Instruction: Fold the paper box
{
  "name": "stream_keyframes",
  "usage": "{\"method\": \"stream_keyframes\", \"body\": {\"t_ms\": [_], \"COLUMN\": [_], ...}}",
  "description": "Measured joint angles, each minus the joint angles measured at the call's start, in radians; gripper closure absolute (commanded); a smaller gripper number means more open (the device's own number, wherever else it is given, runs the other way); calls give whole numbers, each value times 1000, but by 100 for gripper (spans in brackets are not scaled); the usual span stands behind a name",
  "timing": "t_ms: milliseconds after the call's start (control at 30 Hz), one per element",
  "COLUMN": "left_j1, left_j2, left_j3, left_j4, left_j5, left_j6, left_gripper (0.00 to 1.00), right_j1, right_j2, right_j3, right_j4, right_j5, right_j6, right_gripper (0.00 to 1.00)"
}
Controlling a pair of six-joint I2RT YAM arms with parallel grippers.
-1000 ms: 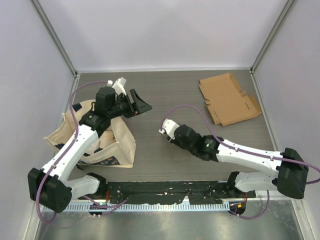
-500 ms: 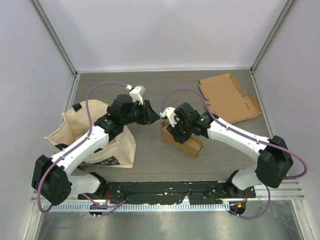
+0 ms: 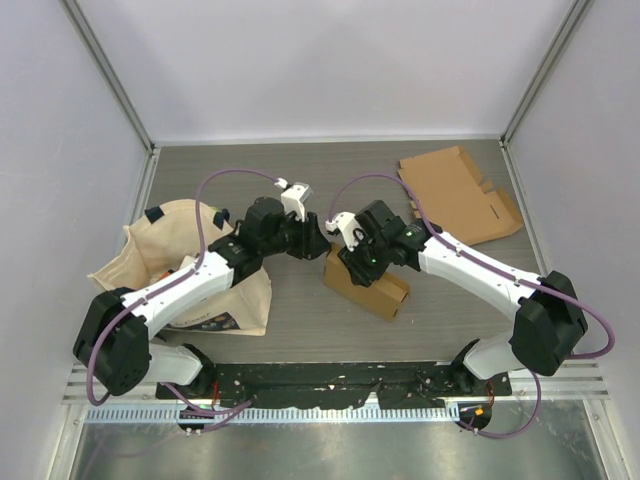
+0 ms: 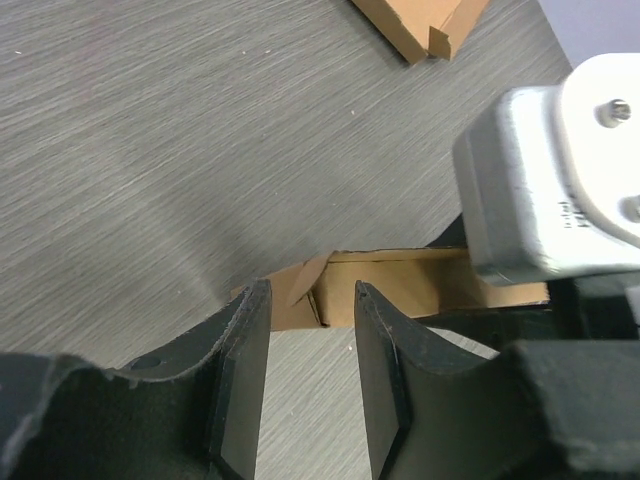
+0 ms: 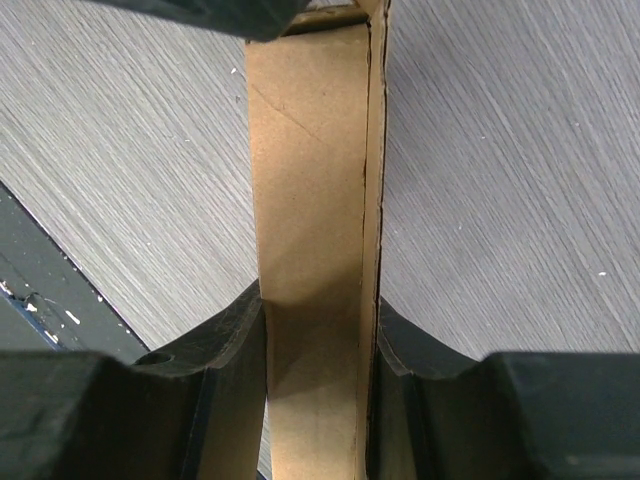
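Centrally on the surface: one paper box, partly folded, long and narrow. Toward the upper right of the overhead frame: one flat cardboard sheet, unfolded, well apart from the box. At the left of that frame: one tan bag, slumped under the left arm. Otherwise two arms, two claws, and one purple cable looping along each arm.

Lies at the middle of the overhead frame, long axis slanting from upper left down to lower right. Points its upper-left end at the left claw and its lower-right end toward the bottom of the frame. Runs straight up the frame in the right wrist view, leading away from the camera, with one wall standing on edge along the right side.

Right claw: straddles the box across its width near the upper-left end. Presses a finger against each long side, closed on the cardboard, with no gap to see on either side.

Left claw: set narrow, fingers a slim gap apart, bare surface showing between them lower in the left wrist view. Meets the box's end, with its small bent flap, right at the fingertips. Pinching that end or only reaching it: cannot tell. Sits almost nose to nose with the right claw in the overhead frame.
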Motion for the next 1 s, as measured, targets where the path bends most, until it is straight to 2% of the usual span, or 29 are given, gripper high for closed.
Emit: {"method": "stream_keyframes", "body": {"t_ms": [333,533,700,800,833,933,1000], "left_j1": [0,0,0,-2,-3,-11,-16], "left_j2": [52,58,67,73,73,73,73], "left_j3": [0,0,0,0,0,0,2], "left_j4": [47,62,63,62,62,62,60], "left_j5": [41,60,65,65,64,61,55], "left_j6": [7,7,8,9,9,13,16], "left_gripper": [64,74,80,87,94,100,100], "right_j1": [-2,-2,-2,-2,-2,-2,-2], "right_j2": [0,0,0,0,0,0,0], "right_j3": [0,0,0,0,0,0,0], "right_j4": [-2,-2,-2,-2,-2,-2,-2], "right_j5": [-14,-14,-15,-15,-15,-13,-8], "right_j6": [0,0,0,0,0,0,2], "right_gripper": [65,67,68,68,68,67,66]}}
